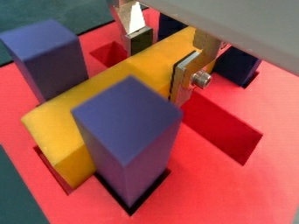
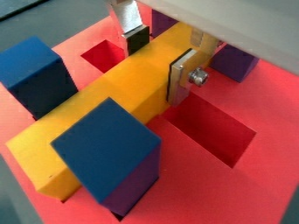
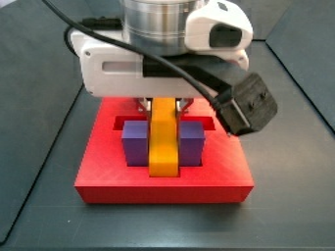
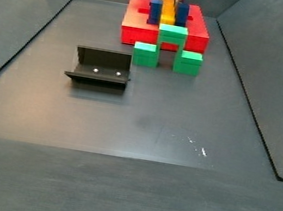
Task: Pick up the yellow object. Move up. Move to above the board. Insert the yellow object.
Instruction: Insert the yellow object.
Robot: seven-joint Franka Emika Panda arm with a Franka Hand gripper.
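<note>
The yellow object (image 1: 111,96) lies flat on the board (image 1: 233,179), lengthwise between two upright purple posts (image 1: 128,131). It also shows in a wrist view (image 2: 105,96) and in a side view (image 3: 163,137). My gripper (image 1: 162,63) straddles its far half, with one silver finger (image 1: 184,80) flat against one long side and the dark pad of the other finger (image 1: 139,42) against the opposite side. The gripper (image 2: 159,59) looks shut on the block. In a side view the gripper (image 3: 163,101) hangs low over the board (image 3: 164,186).
Square recesses (image 2: 216,131) open in the red board beside the block. Green blocks (image 4: 146,53) stand in front of the board (image 4: 134,20) in a side view. The fixture (image 4: 99,67) stands on the grey floor to the left of them.
</note>
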